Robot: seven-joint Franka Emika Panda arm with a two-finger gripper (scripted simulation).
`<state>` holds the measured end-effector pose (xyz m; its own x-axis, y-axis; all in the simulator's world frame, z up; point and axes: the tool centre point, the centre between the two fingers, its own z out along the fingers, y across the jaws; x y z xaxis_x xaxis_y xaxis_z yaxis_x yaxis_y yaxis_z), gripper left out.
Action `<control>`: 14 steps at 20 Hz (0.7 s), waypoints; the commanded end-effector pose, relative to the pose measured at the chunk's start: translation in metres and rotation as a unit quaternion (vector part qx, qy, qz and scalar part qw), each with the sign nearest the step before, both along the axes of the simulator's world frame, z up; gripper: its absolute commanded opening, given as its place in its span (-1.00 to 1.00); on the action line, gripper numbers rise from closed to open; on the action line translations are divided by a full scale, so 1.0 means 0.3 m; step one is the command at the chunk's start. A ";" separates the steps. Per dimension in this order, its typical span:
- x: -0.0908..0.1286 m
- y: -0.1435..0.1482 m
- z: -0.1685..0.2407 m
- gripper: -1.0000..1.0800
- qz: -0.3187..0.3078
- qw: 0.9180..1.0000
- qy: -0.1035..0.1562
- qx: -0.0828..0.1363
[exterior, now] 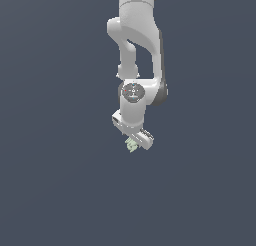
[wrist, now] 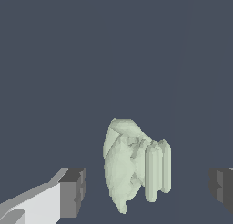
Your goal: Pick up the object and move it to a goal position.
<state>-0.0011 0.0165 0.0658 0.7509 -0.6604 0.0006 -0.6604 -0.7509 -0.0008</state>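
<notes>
Pale grey-green lumpy, ridged object [wrist: 132, 166] between spread end effector [wrist: 148, 191] fingers.

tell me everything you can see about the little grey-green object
The object is a small, pale grey-green lump, matte like moulded plastic, with a rounded, bumpy body and ridged, screw-like grooves on one side. In the wrist view it sits between the open gripper's dark fingertips, clear of both. In the exterior view it shows just under the gripper.

A plain dark slate-blue surface [exterior: 55, 190] is filling both views, spreading out on every side of the hand and lying behind and beneath it. It is showing an even tone, with nothing else resting on it.
</notes>
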 end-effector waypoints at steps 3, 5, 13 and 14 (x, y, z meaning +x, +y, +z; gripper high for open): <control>-0.004 0.000 -0.078 0.92 -0.001 1.000 0.001 0.000; -0.004 -0.001 -0.100 0.92 -0.001 1.000 0.001 0.000; 0.000 0.000 -0.114 -1.00 -0.001 1.000 0.001 0.000; 0.000 0.000 -0.114 -1.00 -0.001 1.000 0.001 0.000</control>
